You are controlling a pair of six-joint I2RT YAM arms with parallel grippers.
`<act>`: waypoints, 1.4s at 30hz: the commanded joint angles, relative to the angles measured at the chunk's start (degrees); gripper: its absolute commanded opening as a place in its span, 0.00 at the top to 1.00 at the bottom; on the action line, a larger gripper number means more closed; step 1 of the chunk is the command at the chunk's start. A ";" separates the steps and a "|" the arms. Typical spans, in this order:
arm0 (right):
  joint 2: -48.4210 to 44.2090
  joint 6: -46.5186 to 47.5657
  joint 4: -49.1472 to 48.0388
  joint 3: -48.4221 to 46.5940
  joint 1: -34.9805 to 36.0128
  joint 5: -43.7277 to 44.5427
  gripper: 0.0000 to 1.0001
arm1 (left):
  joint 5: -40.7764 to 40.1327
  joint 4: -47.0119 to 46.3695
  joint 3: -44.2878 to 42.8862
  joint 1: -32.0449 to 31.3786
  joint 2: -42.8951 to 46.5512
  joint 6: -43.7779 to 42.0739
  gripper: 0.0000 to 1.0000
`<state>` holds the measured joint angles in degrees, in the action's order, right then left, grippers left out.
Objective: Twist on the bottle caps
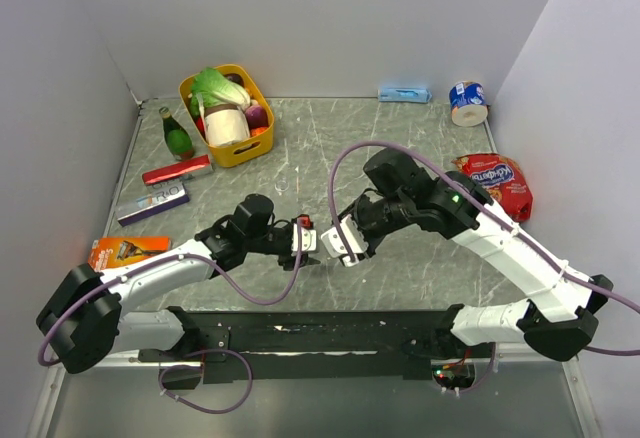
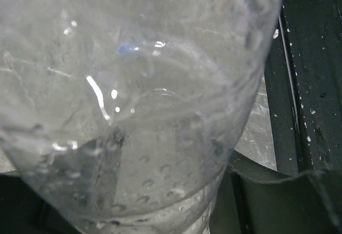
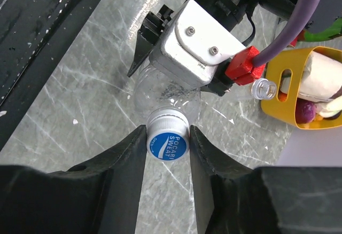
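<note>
Showing one cap (image 3: 167, 140), two bottles (image 3: 163, 90) (image 3: 264, 88)

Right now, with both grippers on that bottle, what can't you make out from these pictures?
Left wrist: the bottle fills the frame, hiding the fingers of the left gripper.
Right wrist: the cap in the right gripper covers the neck, so how far it's threaded is hidden.
Top external: the held bottle and cap are too small, masked by the grippers.
Other caps: none visible anywhere.

Count: clear bottles (image 3: 160, 92) 2 (one standing uncapped); blue cap (image 3: 167, 138) 1; green bottle (image 1: 177, 134) 1; yellow basket (image 1: 243, 154) 1; paper towel roll (image 1: 468, 101) 1.
</note>
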<state>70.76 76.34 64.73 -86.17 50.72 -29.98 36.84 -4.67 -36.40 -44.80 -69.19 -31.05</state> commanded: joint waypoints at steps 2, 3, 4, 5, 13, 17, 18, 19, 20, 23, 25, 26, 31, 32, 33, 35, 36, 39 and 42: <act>0.08 -0.92 0.14 -0.93 0.61 0.97 0.62 | 2.27 -2.80 -2.44 0.15 -0.16 -0.42 0.99; 0.25 -1.97 -0.74 -0.84 0.61 1.32 0.67 | 2.10 -3.33 -2.44 0.23 -0.16 0.02 0.99; 0.69 -3.37 -0.92 -0.93 0.44 2.02 0.80 | 1.83 -3.85 -2.44 0.24 -0.16 0.54 0.99; 1.30 -6.69 -0.75 -2.06 0.52 2.38 0.86 | 1.48 -5.77 -2.18 0.24 -0.07 2.38 0.99; 24.58 -49.91 13.06 -23.17 -8.34 -9.29 1.00 | -31.83 -21.87 -1.65 -3.10 0.28 25.67 0.99; 24.85 -70.77 11.98 -15.52 -10.80 -8.51 1.00 | -41.93 -21.44 -4.02 -4.86 -1.74 33.74 0.99; 25.73 -73.23 12.61 -15.43 -12.21 -12.00 1.00 | -41.94 -20.92 -4.37 -4.95 -2.26 33.86 0.99; 26.61 -75.87 13.40 -16.04 -13.18 -12.64 1.00 | -41.59 -20.04 -4.55 -4.95 -3.05 33.51 0.99; 28.27 -76.24 14.54 -18.40 -14.67 -13.09 1.00 | -41.32 -20.03 -4.29 -4.95 -3.23 32.73 0.99; 31.35 -75.64 14.37 -26.37 -17.75 -22.03 0.59 | -38.36 -18.64 -2.63 -4.86 -3.15 28.62 0.99; 32.33 -72.84 12.80 -32.19 -21.53 -28.45 0.23 | -36.15 -16.17 -1.57 -4.86 -2.97 27.01 0.99; 33.20 -70.91 12.70 -38.40 -22.93 -29.51 0.07 | -32.05 -14.77 -0.87 -4.25 -2.62 25.44 0.99; 28.49 -37.09 19.03 -42.61 -25.15 -22.00 0.00 | -16.83 -9.85 2.65 -2.14 -0.34 17.70 0.99; 22.38 -32.35 17.55 -34.58 -24.36 -19.36 0.00 | -14.54 -8.97 2.74 -1.44 -0.07 14.56 0.99; 18.40 -28.21 14.49 -29.11 -23.66 -17.50 0.00 | -10.17 -7.04 2.83 -1.43 0.45 12.96 0.99; 6.57 -15.65 5.70 -13.51 -20.59 -12.34 0.00 | -6.36 -4.66 2.22 -1.17 0.63 7.79 0.99; 3.10 -11.34 3.50 -8.97 -18.66 -10.30 0.00 | -5.04 -3.26 1.87 -1.26 0.46 7.15 0.99; -6.85 -0.32 -5.12 4.41 -11.45 -2.12 0.06 | -2.57 -2.10 0.20 -0.73 -0.42 5.48 0.99; -9.59 0.92 -9.80 8.47 -6.78 0.53 0.22 | -1.25 -1.75 -0.77 -0.56 -1.03 3.54 0.99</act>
<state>63.51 64.14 65.91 -82.32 40.42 -38.13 28.80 -7.33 -34.11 -45.91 -70.02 -21.93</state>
